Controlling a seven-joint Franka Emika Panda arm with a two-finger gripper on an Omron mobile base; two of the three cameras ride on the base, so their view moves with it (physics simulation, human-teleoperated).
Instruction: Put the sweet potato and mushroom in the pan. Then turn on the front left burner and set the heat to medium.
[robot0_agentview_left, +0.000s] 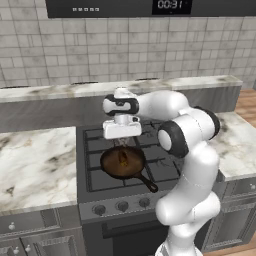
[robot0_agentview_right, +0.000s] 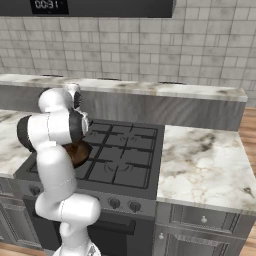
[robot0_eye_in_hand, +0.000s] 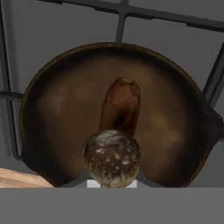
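claw (robot0_agentview_left: 121, 141): clamped on mushroom (robot0_eye_in_hand: 112, 158), above pan (robot0_eye_in_hand: 57, 109)
sweet potato (robot0_eye_in_hand: 121, 105): lying in pan centre
pan: on stove grate (robot0_agentview_left: 95, 172), front left

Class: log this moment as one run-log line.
claw: shut on mushroom, above pan | sweet potato: in pan | burner: not yet turned on

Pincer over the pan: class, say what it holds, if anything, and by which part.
The pincer is shut on the mushroom, held above the pan. The cap faces the camera and hides the contact, so the gripped part cannot be told.
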